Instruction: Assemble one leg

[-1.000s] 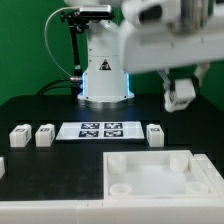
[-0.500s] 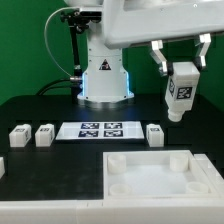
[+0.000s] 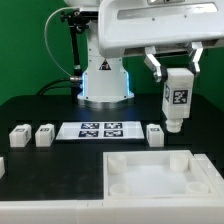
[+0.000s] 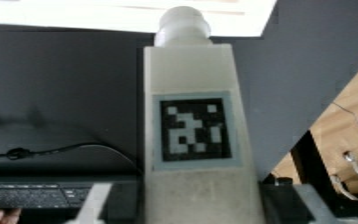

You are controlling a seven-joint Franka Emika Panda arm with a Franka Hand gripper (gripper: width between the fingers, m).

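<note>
My gripper point(image 3: 176, 66) is shut on a leg point(image 3: 177, 98), a long white block with a black-and-white tag facing the camera. It hangs upright in the air at the exterior view's right, above the table. In the wrist view the leg point(image 4: 194, 110) fills the middle, clamped between the dark pads point(image 4: 130, 203) of my gripper point(image 4: 194, 205). Three more legs lie on the black table: two at the exterior view's left point(image 3: 19, 135) point(image 3: 45, 134) and one point(image 3: 155, 133) below the held leg. The large white tray-like piece point(image 3: 128, 158) with corner sockets lies at the front.
The marker board point(image 3: 98, 130) lies flat between the loose legs. The arm's base point(image 3: 105, 75) stands behind it. A small white part point(image 3: 2, 165) shows at the left edge.
The held leg has swung from a foreshortened pose to hanging upright with its tag toward the camera. It has risen slightly and shifted a little to the exterior view's left.
</note>
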